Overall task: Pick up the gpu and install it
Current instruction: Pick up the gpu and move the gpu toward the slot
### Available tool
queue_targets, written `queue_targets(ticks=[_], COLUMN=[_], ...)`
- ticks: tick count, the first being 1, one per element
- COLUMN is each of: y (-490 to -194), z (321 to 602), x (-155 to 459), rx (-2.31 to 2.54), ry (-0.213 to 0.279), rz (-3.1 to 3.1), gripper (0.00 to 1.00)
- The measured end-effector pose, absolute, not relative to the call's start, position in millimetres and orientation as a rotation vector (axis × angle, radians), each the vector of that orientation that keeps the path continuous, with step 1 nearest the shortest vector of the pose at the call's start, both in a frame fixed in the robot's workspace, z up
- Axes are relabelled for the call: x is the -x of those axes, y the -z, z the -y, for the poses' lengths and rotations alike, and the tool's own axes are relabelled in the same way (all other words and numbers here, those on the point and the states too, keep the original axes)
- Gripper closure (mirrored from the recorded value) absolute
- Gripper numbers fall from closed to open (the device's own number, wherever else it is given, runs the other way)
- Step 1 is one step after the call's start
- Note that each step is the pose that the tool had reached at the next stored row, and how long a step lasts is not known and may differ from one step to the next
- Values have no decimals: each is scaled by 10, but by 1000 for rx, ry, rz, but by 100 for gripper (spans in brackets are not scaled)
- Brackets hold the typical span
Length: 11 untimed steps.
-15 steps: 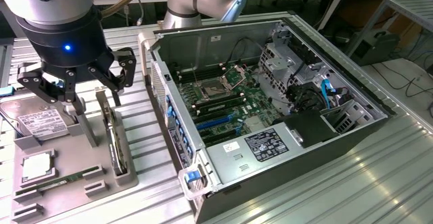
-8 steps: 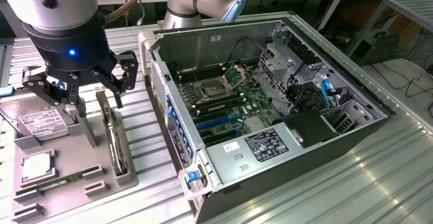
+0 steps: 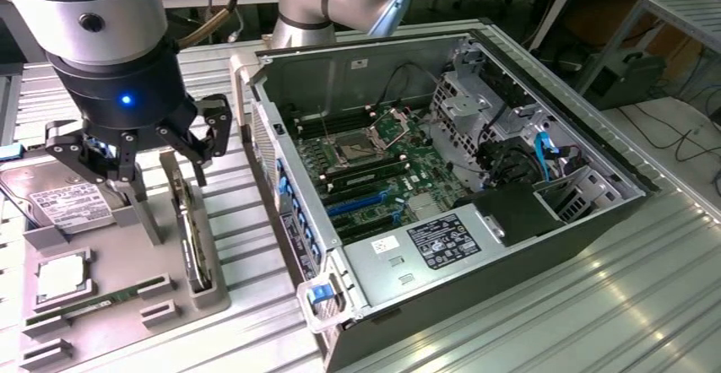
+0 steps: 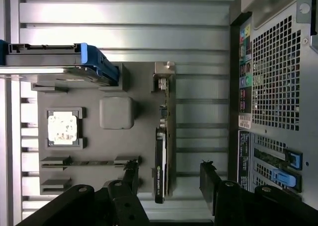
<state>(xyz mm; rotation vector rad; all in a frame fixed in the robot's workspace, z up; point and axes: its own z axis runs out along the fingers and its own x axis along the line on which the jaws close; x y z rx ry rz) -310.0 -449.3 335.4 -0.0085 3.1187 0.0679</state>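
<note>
The gpu (image 3: pixel 192 231) is a thin dark card with a silver end bracket. It stands on edge in a slot of the grey holder tray (image 3: pixel 127 259), at the exterior view's left. My gripper (image 3: pixel 169 181) hangs just above the card's far end, open, not touching it. In the wrist view the gpu (image 4: pixel 162 151) lies in the gap between the two black fingertips (image 4: pixel 132 172), nearer to that one than to the other. The open computer case (image 3: pixel 451 179) lies on its side beside the tray, and the blue slots (image 3: pixel 363 206) on its motherboard show.
The tray also holds a silver hard drive (image 3: pixel 59 200) on edge, a processor chip (image 3: pixel 62 276) and a green memory stick (image 3: pixel 93 305). The case's rear panel (image 4: pixel 278 87) runs close along the tray. Ribbed metal tabletop (image 3: pixel 631 305) surrounds both.
</note>
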Motion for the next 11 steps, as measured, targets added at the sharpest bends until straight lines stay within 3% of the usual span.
queue_targets(ticks=[11], y=[-3224], z=[4495], x=[3080], rx=[8], ry=[-68], rz=[-3119], gripper=[38])
